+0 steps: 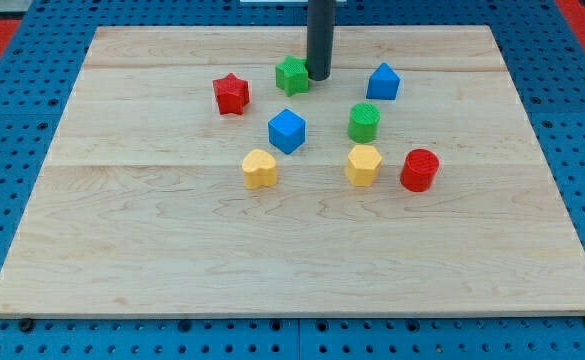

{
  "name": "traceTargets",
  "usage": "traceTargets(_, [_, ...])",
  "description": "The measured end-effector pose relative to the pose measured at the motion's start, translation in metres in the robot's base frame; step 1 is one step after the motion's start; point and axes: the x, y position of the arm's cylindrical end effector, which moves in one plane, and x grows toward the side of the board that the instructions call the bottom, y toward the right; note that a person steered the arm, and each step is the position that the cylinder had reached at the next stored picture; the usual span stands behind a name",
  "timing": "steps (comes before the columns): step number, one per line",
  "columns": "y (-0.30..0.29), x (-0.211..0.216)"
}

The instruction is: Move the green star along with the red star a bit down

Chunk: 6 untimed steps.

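The green star (292,75) lies near the top middle of the wooden board (172,250). The red star (231,94) lies to its left and slightly lower, apart from it. My tip (319,77) comes down from the view's top and stands right against the green star's right side, touching or nearly touching it. The rod rises straight up out of view.
A blue cube (286,130) lies below the green star. A blue triangular block (383,82) lies right of my tip. A green cylinder (364,122), a yellow heart (259,168), a yellow hexagon (363,165) and a red cylinder (420,170) lie lower down.
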Motion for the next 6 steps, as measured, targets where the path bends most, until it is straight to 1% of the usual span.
traceTargets(2, [-0.05,0.0])
traceTargets(3, [-0.063,0.002])
traceTargets(5, [-0.066,0.03])
traceTargets(6, [-0.078,0.052])
